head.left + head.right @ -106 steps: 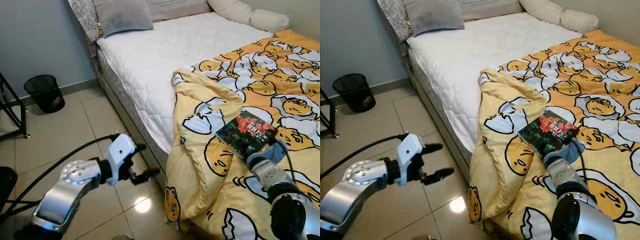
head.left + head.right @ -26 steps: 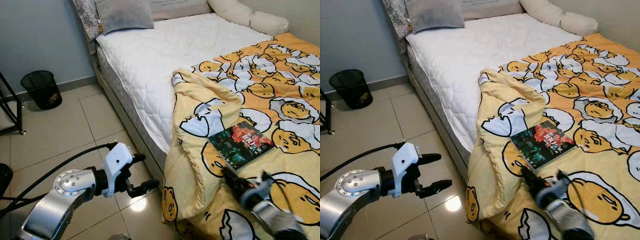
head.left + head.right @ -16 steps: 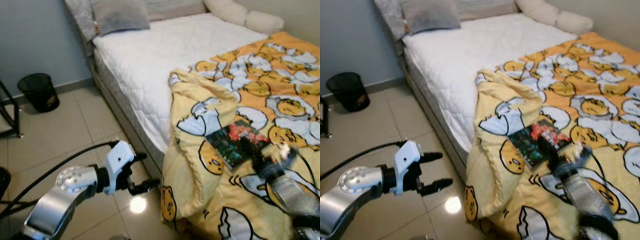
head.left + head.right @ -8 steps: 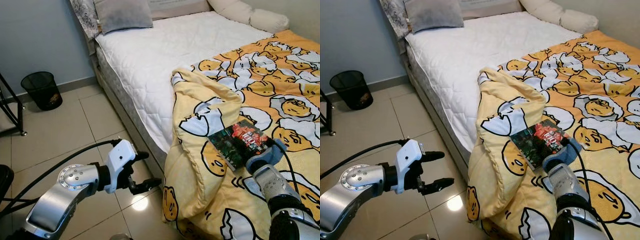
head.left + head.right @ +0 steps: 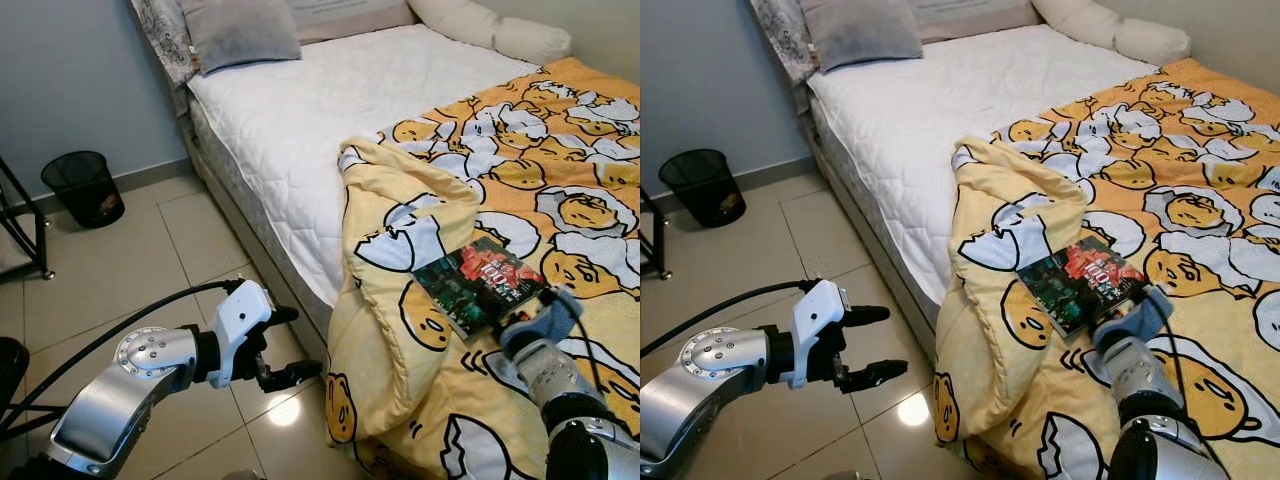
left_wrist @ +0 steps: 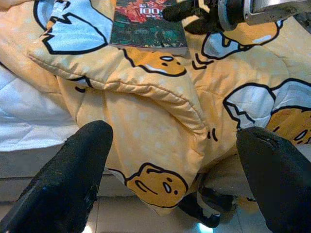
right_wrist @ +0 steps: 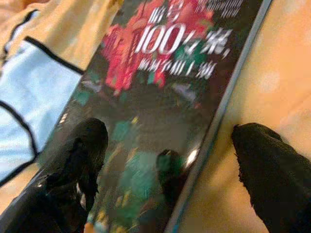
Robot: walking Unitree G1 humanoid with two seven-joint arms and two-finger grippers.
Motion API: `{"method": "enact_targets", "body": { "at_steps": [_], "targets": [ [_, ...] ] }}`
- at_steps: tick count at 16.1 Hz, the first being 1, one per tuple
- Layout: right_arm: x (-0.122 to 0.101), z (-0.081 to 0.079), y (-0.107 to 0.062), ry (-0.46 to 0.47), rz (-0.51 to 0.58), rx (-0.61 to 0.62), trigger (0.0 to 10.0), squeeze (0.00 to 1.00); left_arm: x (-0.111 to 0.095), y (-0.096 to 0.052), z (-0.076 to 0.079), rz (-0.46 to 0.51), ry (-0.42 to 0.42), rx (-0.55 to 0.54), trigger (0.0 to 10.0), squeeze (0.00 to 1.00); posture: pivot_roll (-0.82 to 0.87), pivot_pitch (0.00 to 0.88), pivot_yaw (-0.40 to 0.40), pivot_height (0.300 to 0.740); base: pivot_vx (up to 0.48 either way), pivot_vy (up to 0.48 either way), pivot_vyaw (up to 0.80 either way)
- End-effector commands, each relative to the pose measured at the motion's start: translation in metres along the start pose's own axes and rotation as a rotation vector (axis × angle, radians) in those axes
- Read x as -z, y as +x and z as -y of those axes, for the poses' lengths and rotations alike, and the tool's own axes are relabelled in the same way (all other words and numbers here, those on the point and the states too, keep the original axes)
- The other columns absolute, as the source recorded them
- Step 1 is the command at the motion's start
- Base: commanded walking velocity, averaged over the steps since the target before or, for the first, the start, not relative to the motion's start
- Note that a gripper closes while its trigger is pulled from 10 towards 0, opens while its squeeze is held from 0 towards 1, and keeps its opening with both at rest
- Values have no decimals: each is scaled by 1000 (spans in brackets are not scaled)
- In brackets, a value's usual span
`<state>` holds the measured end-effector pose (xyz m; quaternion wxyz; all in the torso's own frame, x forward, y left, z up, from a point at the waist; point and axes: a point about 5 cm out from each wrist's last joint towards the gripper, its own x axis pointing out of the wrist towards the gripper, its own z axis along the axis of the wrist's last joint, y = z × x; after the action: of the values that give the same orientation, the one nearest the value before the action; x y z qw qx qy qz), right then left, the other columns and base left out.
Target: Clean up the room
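Observation:
A dark book (image 5: 478,283) with a red and green cover lies flat on the yellow egg-print blanket (image 5: 420,400) near the bed's side edge. My right gripper (image 7: 170,160) is at the book's near corner and open. One finger (image 7: 73,165) is over the cover and the other (image 7: 272,165) is over the blanket beside the book's edge. My left gripper (image 5: 295,343) hangs open above the tiled floor beside the bed, holding nothing. The left wrist view looks at the hanging blanket fold and the book (image 6: 146,22).
The white mattress (image 5: 330,110) has a grey pillow (image 5: 240,30) and white pillows (image 5: 490,30) at its head. A black waste bin (image 5: 84,188) stands by the wall. A black rack leg (image 5: 25,230) is at far left. A black cable (image 5: 120,330) trails from my left arm.
My right gripper has moved only a little, by the book's near corner. The book has shifted a little toward me and turned slightly. My left arm has barely moved.

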<state>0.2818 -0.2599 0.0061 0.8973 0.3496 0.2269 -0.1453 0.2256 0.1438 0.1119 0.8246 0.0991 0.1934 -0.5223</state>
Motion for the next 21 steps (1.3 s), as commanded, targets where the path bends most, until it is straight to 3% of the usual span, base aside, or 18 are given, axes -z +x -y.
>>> {"method": "enact_targets", "body": {
  "at_steps": [1, 8, 10, 12, 17, 21],
  "targets": [
    [5, -4, 1, 61, -19, -24, 10000, 0, -2, 0, -1, -2, 5, 9, 10000, 769, 44, 0, 29, 740, 0, 0, 0],
    [38, -4, 1, 84, -153, 25, 10000, 0, -1, -2, 0, -17, 4, 21, 10000, 773, 62, 0, 44, 740, 0, 0, 0],
    [44, -5, 0, 134, -160, 52, 10000, 0, -2, -3, 0, -21, 5, 24, 10000, 769, 74, 0, 47, 740, 0, 0, 0],
    [49, -9, 1, 202, -156, 57, 10000, 0, -2, -6, 0, -30, 6, 28, 10000, 769, 85, 0, 51, 740, 0, 0, 0],
    [41, -35, 8, 470, -39, -75, 10000, 0, -2, -15, 3, -57, 4, 38, 10000, 769, 137, 16, 68, 740, 0, 0, 0],
    [38, -45, 10, 556, 5, -143, 10000, 0, -1, -18, 5, -74, 5, 47, 10000, 773, 154, 31, 77, 740, 0, 0, 0]
  ]
}}
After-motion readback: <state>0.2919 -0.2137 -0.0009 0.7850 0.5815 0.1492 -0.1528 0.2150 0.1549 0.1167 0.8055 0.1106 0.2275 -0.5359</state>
